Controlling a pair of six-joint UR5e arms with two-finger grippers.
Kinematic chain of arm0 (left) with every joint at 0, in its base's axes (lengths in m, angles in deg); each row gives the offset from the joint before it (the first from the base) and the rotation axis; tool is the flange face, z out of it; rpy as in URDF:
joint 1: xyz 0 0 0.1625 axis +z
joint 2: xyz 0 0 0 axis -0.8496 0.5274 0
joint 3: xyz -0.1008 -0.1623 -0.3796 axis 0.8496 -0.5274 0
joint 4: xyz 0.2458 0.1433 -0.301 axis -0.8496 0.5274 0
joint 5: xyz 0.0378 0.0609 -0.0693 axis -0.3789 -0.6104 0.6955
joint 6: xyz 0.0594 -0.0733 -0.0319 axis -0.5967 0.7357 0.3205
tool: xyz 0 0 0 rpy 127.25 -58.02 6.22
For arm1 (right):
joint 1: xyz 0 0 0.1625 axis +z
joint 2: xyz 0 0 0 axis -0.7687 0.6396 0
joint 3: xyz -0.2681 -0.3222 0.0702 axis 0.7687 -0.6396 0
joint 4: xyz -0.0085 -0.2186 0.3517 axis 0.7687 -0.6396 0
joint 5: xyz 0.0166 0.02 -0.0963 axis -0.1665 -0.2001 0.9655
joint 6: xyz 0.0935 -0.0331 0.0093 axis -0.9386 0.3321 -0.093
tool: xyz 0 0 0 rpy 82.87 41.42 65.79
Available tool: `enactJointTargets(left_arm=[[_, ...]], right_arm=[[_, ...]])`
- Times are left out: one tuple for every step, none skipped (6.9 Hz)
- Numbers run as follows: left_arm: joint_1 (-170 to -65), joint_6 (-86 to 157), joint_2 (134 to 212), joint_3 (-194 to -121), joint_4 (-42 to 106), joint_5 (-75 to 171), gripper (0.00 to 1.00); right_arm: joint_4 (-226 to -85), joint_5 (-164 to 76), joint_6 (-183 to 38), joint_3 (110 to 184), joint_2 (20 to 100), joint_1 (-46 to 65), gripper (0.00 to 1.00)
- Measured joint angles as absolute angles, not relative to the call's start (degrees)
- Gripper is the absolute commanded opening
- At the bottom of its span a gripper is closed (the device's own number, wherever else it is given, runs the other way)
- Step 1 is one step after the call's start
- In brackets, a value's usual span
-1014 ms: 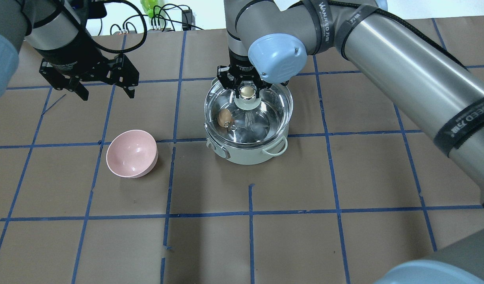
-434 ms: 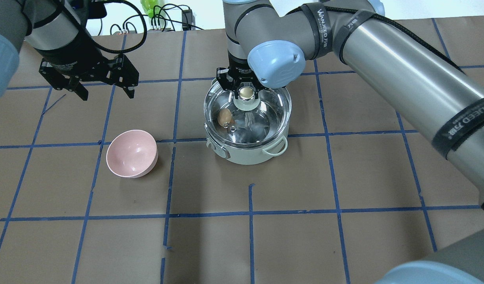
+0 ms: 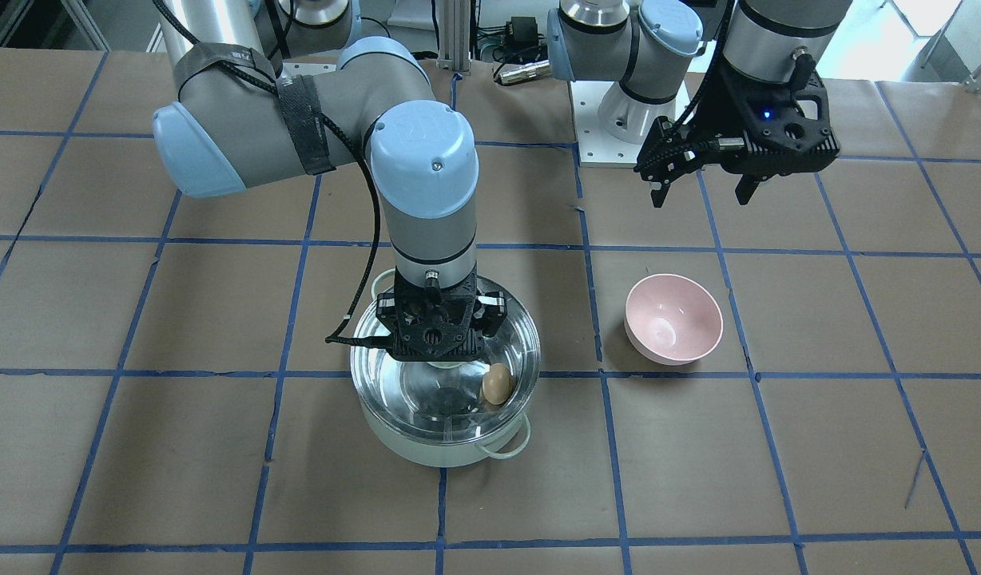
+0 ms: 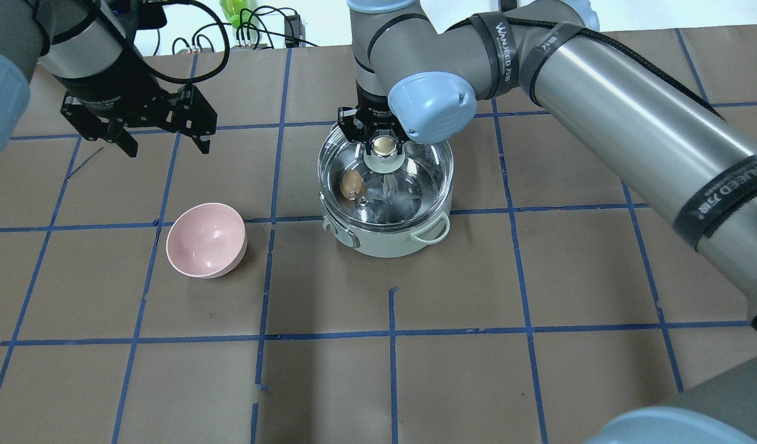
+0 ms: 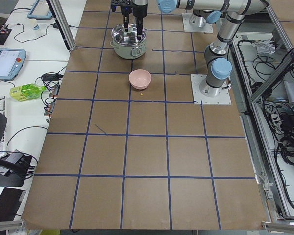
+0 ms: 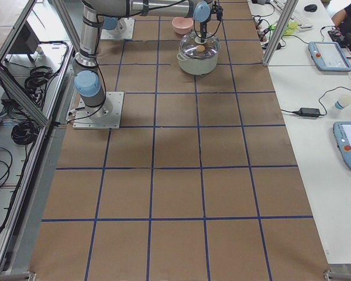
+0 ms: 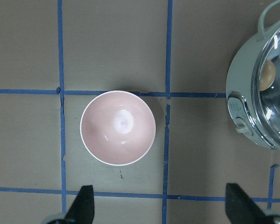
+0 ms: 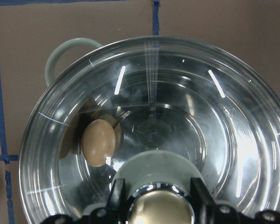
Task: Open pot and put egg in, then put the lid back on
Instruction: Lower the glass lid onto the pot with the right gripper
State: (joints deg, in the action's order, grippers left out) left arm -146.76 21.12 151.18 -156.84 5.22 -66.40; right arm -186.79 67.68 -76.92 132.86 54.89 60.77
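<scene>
The mint-green pot stands mid-table, also in the front view. The tan egg lies inside it on the steel bottom, seen through the glass. My right gripper is shut on the cream knob of the clear glass lid and holds the lid level right over the pot's rim. I cannot tell whether lid and rim touch. My left gripper is open and empty, high above the table at the back left, with its jaws wide apart.
A pink bowl sits empty left of the pot, below my left gripper. The brown table cover carries a grid of blue tape. Cables lie beyond the far edge.
My right gripper has lowered the lid slightly and shifted it a little left over the pot. The left arm, the bowl and the egg have not moved.
</scene>
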Motion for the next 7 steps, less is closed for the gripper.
enactJointTargets(left_arm=[[-146.8,21.1,151.2,-156.8,5.2,-66.4,1.0],[-146.8,21.1,151.2,-156.8,5.2,-66.4,1.0],[-146.8,21.1,151.2,-156.8,5.2,-66.4,1.0],[-146.8,21.1,151.2,-156.8,5.2,-66.4,1.0],[-146.7,21.1,151.2,-156.8,5.2,-66.4,1.0],[-146.7,21.1,151.2,-156.8,5.2,-66.4,1.0],[-146.7,21.1,151.2,-156.8,5.2,-66.4,1.0]], right_arm=[[-186.9,67.7,-76.6,133.0,54.9,60.8,0.1],[-186.9,67.7,-76.1,133.3,55.0,60.8,0.1],[-187.0,67.7,-75.7,133.6,55.0,60.8,0.1],[-187.0,67.7,-75.5,133.7,55.0,60.8,0.1],[-187.0,67.7,-75.5,133.8,55.0,60.8,0.1],[-187.0,67.7,-75.5,133.8,55.0,60.8,0.1],[-187.0,67.7,-75.5,133.8,55.1,60.8,0.1]])
